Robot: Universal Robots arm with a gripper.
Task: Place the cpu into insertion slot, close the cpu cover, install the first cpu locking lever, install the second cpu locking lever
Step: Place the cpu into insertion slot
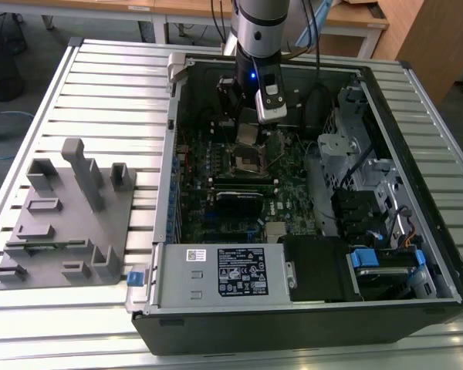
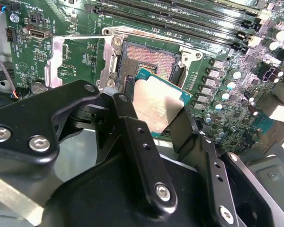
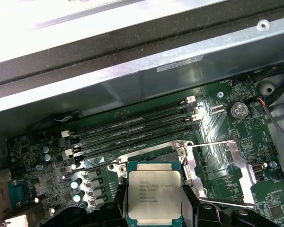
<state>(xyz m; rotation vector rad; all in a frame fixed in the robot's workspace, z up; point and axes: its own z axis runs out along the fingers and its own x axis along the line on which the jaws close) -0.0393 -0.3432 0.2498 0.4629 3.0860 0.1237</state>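
Note:
My gripper (image 1: 250, 123) is shut on the cpu (image 1: 249, 136), a small square chip with a silver-grey top, and holds it by two opposite edges. In both wrist views the cpu (image 2: 158, 105) (image 3: 155, 195) sits between the black fingers (image 2: 128, 124), tilted a little and hovering just above the insertion slot (image 2: 150, 60). The slot (image 1: 247, 160) lies uncovered on the green motherboard, its dark contact field showing. The cpu cover (image 2: 57, 61) (image 3: 227, 172), a thin silver frame, is swung open and lies flat beside the slot. A thin wire lever (image 3: 213, 142) runs along the cover's edge.
The open computer case has a white-labelled power supply box (image 1: 238, 273) at its near side and a drive cage (image 1: 353, 154) at the exterior view's right. Long black memory slots (image 2: 180, 19) run beside the socket. A grey fixture plate (image 1: 65, 223) lies outside the case.

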